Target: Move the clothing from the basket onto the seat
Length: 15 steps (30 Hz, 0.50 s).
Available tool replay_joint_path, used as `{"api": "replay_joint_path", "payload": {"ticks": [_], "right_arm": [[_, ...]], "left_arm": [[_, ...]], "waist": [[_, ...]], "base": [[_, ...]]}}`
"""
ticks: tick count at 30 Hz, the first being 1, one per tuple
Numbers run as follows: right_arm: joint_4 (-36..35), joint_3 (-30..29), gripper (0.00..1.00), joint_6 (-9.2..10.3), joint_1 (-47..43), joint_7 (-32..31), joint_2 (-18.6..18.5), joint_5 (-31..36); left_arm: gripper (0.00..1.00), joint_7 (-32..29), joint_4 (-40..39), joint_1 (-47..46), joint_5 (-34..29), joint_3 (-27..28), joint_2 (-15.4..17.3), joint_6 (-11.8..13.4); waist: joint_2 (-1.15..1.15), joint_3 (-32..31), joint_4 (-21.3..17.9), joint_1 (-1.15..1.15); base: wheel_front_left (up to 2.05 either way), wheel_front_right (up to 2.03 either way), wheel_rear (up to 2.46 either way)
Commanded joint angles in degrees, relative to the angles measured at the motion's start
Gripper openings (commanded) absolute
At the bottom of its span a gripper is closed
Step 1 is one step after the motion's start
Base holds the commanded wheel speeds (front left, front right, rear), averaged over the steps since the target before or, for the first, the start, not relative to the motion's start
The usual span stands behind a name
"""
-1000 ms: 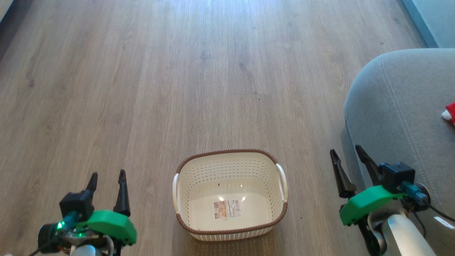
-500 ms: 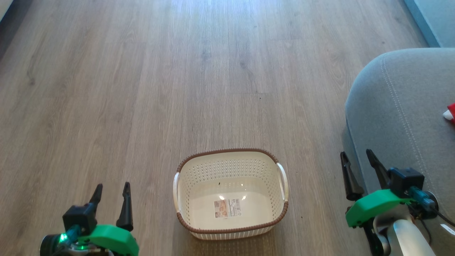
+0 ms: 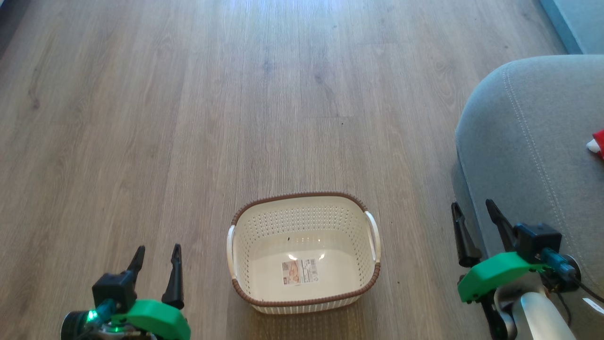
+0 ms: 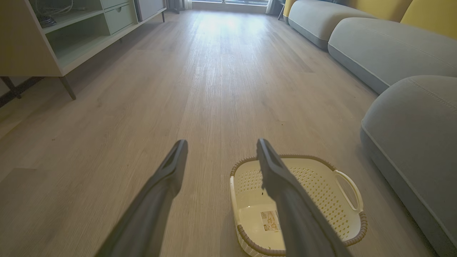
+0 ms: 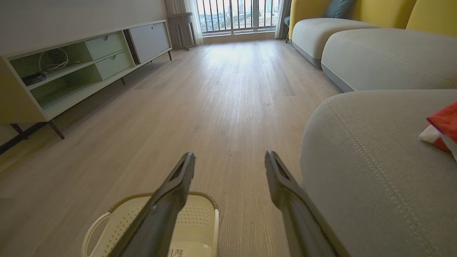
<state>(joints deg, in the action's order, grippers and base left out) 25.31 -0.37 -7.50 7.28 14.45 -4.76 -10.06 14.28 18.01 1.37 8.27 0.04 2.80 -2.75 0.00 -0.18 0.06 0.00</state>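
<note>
The cream basket (image 3: 302,302) with its brown rim stands on the wood floor, nothing inside but the label sticker on its bottom; it also appears as the basket (image 4: 353,228) and basket (image 5: 200,210). On the grey seat (image 3: 528,141) at the right lies red clothing (image 3: 598,141) with white trim, cut by the frame edge, also clothing (image 5: 442,126) on the seat (image 5: 367,160). My left gripper (image 3: 158,249) is open, left of the basket. My right gripper (image 3: 473,205) is open beside the seat's front corner. Neither holds anything.
A low pale cabinet (image 5: 71,67) with open shelves and drawers runs along the left wall. Further grey seat cushions (image 5: 375,53) with yellow backs line the right side. Wood floor (image 3: 236,118) stretches ahead of the basket toward a window.
Both grippers sank lower in the head view over the second, the left one most. The head camera shifted slightly, so the basket sits a little higher in the picture. Both stay open.
</note>
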Motion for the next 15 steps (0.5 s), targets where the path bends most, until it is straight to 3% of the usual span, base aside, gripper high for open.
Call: {"api": "replay_joint_path", "payload": {"ticks": [1,15], "right_arm": [[-1.59,0.97,1.0,0.01,1.57,0.54,0.31,0.3],[-0.69,1.46,1.0,0.01,2.11,0.55,0.57,0.22]], "left_arm": [[1.0,0.72,-1.38,-2.16,0.47,1.46,0.09,0.48],[1.0,0.72,-1.86,-2.15,1.31,1.39,0.09,1.26]], "waist": [[0.0,0.06,0.01,0.0],[0.0,0.17,-0.05,0.0]], "base": [[0.0,0.0,0.0],[0.0,0.0,0.0]]}}
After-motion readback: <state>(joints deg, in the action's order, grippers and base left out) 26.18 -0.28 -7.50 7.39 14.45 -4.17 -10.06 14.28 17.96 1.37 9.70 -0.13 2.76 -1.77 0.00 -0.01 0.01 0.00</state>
